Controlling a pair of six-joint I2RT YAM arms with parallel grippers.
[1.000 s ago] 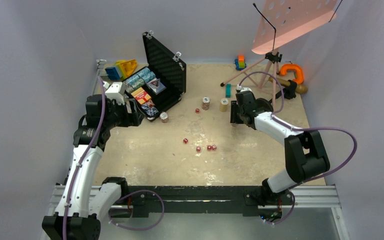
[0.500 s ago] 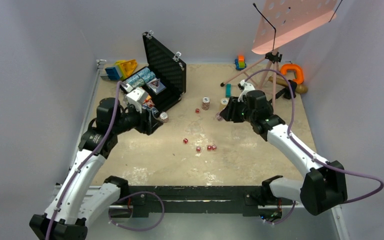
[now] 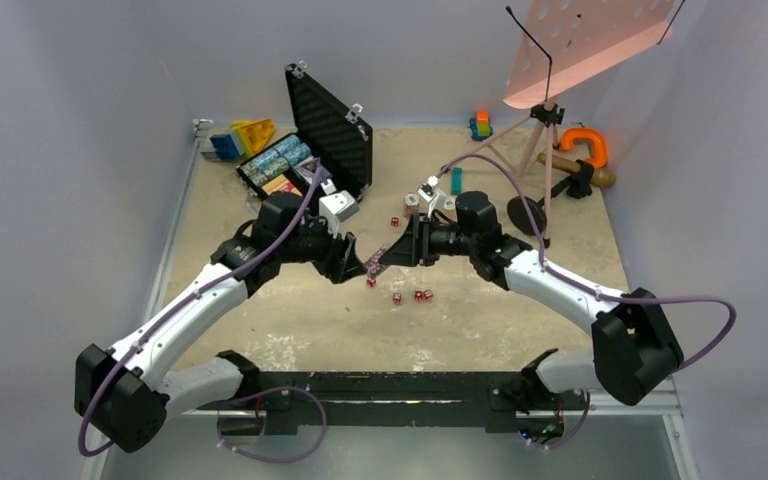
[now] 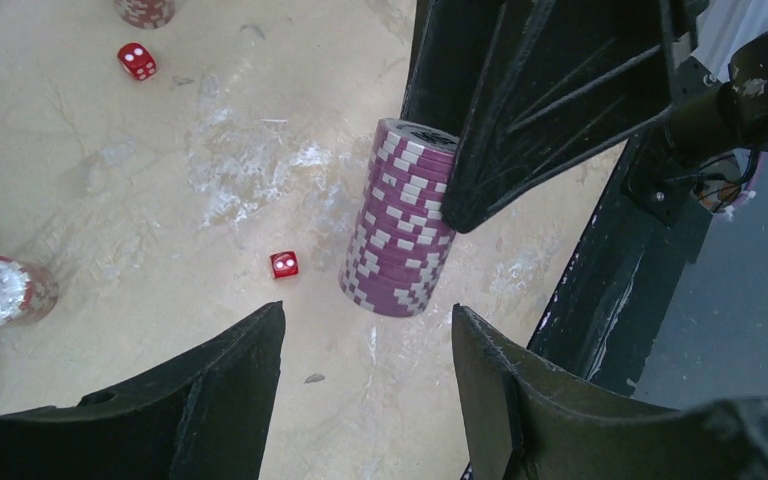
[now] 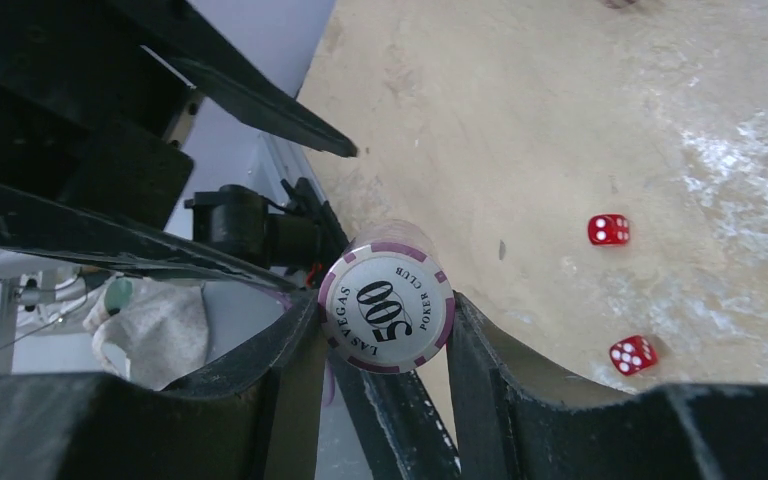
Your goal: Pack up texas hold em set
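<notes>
Purple-and-white striped poker-chip stack (image 4: 400, 235): smooth moulded plastic, slight sheen. Small red die (image 4: 283, 265): glossy plastic. Beige tabletop (image 4: 110, 180): matt, rough, scuffed with chalky white patches.

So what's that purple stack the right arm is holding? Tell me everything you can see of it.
It is a purple chip stack: a tall column of purple poker chips with white edge stripes, plastic by the look. The top chip reads 500, Las Vegas Poker Club. It leans, pinched at its sides by the right gripper. The left gripper stands open just short of its lower end, not touching.
</notes>
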